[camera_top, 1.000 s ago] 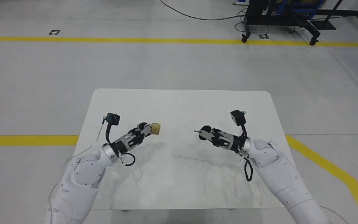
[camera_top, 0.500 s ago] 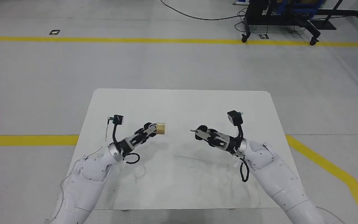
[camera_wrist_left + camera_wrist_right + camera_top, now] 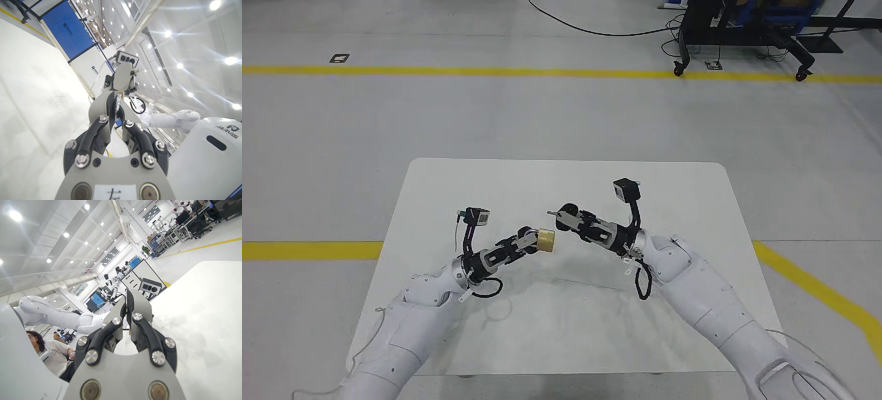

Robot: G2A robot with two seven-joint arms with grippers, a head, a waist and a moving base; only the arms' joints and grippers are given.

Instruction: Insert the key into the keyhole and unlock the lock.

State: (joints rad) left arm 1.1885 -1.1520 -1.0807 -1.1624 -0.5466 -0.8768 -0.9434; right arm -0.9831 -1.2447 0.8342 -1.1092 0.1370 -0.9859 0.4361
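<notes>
Above the middle of the white table (image 3: 672,300), my left gripper (image 3: 528,243) is shut on a brass padlock (image 3: 545,240). In the left wrist view the lock's shiny metal (image 3: 117,100) is pinched between the pads. My right gripper (image 3: 566,216) is shut on a small key (image 3: 551,212), whose tip points at the lock from just behind and above it. A narrow gap separates key and lock in the top view. In the right wrist view my right gripper's fingers (image 3: 130,306) are pressed together and hide the key. The right gripper (image 3: 122,80) faces the left one, tip to tip.
Bare white tabletop (image 3: 572,320) lies under both arms, with faint scuff marks. The left arm's wrist camera (image 3: 150,287) shows just past the right fingers. Yellow floor lines (image 3: 302,250) run beside the table, and a wheeled cart (image 3: 742,30) stands far behind.
Both arms have swung inward toward the table's middle. The lock moved right and the key moved left and farther back, so they now sit almost tip to tip.
</notes>
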